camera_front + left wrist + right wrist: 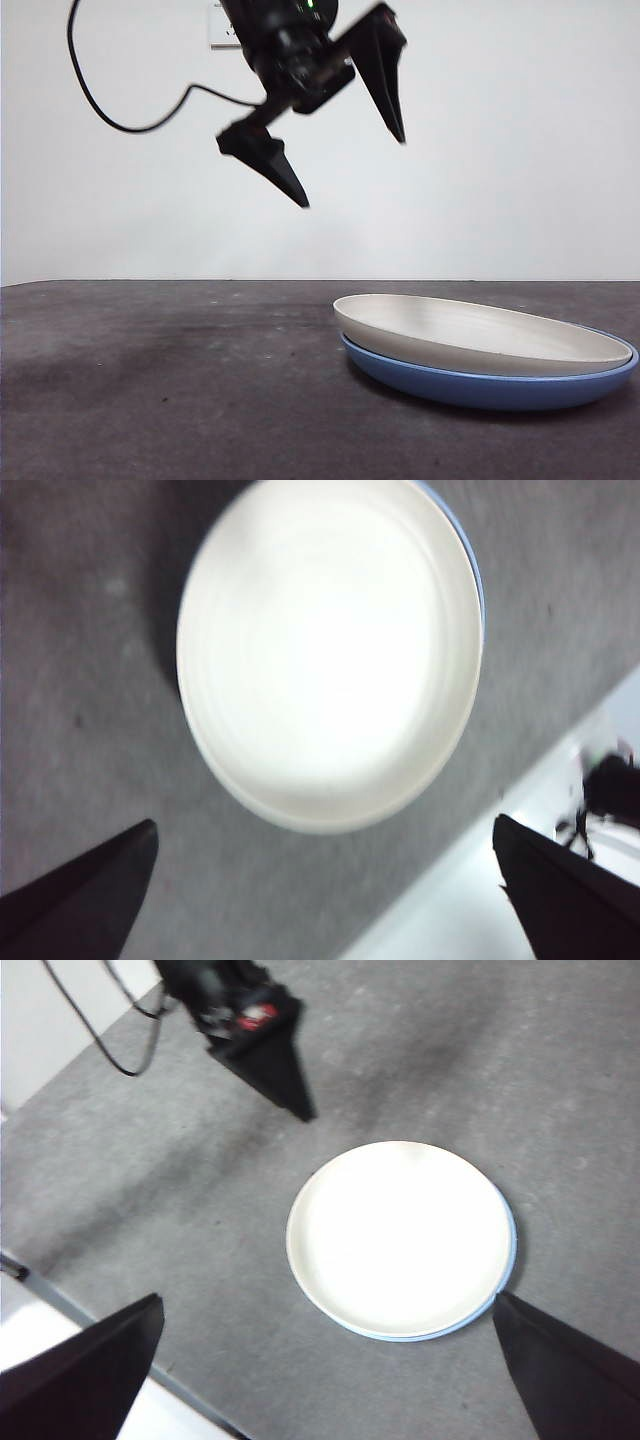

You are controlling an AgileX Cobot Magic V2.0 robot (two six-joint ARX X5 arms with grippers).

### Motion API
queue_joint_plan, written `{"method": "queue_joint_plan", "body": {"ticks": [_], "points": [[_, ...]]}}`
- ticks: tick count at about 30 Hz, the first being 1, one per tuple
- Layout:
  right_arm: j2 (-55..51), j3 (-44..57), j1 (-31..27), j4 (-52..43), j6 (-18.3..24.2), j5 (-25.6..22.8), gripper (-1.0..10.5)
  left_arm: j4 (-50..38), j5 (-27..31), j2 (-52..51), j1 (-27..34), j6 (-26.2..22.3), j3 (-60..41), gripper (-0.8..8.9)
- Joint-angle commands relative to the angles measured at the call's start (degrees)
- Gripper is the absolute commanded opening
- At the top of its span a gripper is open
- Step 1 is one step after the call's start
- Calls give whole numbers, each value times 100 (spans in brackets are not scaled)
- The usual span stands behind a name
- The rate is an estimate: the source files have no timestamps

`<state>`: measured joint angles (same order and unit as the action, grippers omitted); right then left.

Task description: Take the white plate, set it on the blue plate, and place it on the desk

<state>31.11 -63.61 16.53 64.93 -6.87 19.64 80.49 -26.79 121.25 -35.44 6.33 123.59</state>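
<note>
The white plate (480, 335) lies stacked in the blue plate (480, 388) on the dark grey desk (150, 380), right of centre. Only a thin blue rim shows under it in the wrist views. My left gripper (353, 172) hangs open and empty high above the desk, up and to the left of the stack. In the left wrist view the white plate (330, 650) lies beyond my open left gripper (323, 823), with a blue rim sliver (476, 575). My right gripper (328, 1299) is open and empty, high over the white plate (400, 1235) and the blue plate's rim (508, 1260). The left gripper (265, 1050) also shows there.
A black cable (100, 100) trails from the left arm against the white wall. A wall socket (222, 30) sits behind the arm. The desk's edge shows in the left wrist view (480, 870) and in the right wrist view (110, 1335).
</note>
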Motion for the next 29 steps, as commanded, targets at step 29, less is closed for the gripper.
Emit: {"method": "queue_joint_plan", "body": {"ticks": [29], "points": [[66,-101,20,68,-743,-177,577,-1639,577,-6933,-15,-868,-4898,595]]}}
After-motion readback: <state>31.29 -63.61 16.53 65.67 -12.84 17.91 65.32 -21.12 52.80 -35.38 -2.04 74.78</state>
